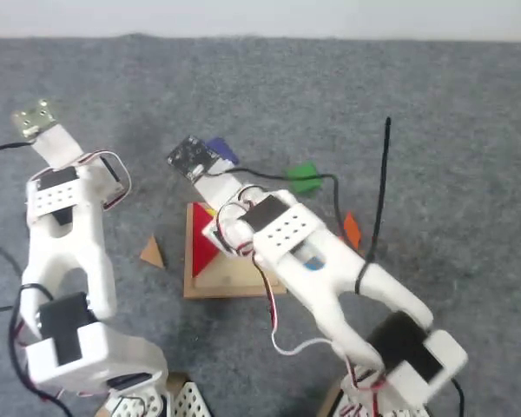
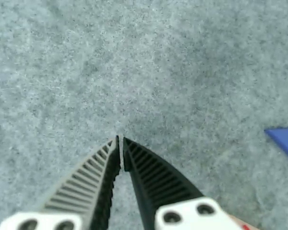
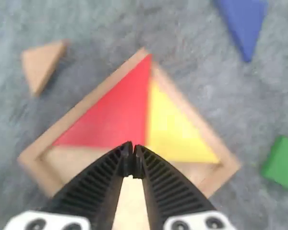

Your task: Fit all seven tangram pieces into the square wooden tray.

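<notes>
High view, items by size.

1. Grey carpet (image 1: pixel 417 104): covers the whole table.
2. Left arm (image 1: pixel 65 252): stands at the left side, well apart from the tray. Left gripper (image 2: pixel 120 140): fingers closed together, holding nothing, above bare carpet.
3. Right arm (image 1: pixel 330 269): leans in from the right, over the tray. Right gripper (image 3: pixel 133 152): fingers pressed shut, empty, above the tray's bare wooden floor.
4. Tray (image 1: pixel 234 282): square, wooden, at mid-table, partly covered by the right arm.
5. Red triangle (image 3: pixel 110 115): large, lies flat inside the tray, touching the yellow triangle along one edge.
6. Yellow triangle (image 3: pixel 175 132): large, flat inside the tray beside the red one.
7. Blue triangle (image 3: pixel 242 21): on the carpet beyond the tray, apart from it.
8. Green block (image 1: pixel 302 176): on the carpet beyond the tray, to the right.
9. Tan triangle (image 1: pixel 152 253): small, on the carpet just left of the tray, not touching it.
10. Orange piece (image 1: pixel 352 230): small, on the carpet right of the tray, close beside the right arm.
</notes>
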`<state>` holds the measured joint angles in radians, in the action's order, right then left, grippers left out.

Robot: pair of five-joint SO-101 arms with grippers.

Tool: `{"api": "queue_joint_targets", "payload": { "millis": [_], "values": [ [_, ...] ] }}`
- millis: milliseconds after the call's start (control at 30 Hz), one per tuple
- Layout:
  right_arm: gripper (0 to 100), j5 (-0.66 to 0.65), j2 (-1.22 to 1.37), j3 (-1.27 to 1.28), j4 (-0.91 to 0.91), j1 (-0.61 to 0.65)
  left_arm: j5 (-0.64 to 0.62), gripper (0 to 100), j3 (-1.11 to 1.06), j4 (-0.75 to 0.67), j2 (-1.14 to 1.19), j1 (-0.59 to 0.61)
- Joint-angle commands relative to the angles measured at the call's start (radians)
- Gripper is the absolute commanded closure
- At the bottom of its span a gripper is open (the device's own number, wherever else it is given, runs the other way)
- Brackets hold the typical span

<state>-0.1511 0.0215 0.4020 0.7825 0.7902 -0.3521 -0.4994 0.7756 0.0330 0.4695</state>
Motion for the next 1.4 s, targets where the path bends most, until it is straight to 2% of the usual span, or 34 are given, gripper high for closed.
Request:
{"api": "queue_joint_targets", "payload": {
  "millis": [0,200,800,967,1200,1367],
  "values": [
    [99.1,-0.020,0.059,-0.038,-0.084,-0.018,-0.009,99,0.048,-0.021,-0.008,0.002],
    [99.1,-0.028,0.119,-0.118,-0.002,-0.016,-0.008,99,0.048,-0.021,-0.008,0.002],
    [99.1,-0.265,0.108,-0.140,0.185,0.038,-0.003,99,0.048,-0.021,-0.006,0.000],
    [99.1,-0.215,0.050,-0.153,0.197,0.041,-0.003,99,0.048,-0.021,-0.006,0.000],
    [99.1,-0.052,0.125,-0.150,0.022,0.002,-0.002,99,0.048,-0.023,-0.006,0.002],
    [98.8,-0.025,0.194,-0.164,-0.076,-0.004,-0.002,99,0.048,-0.023,-0.008,0.003]
  ]
}}
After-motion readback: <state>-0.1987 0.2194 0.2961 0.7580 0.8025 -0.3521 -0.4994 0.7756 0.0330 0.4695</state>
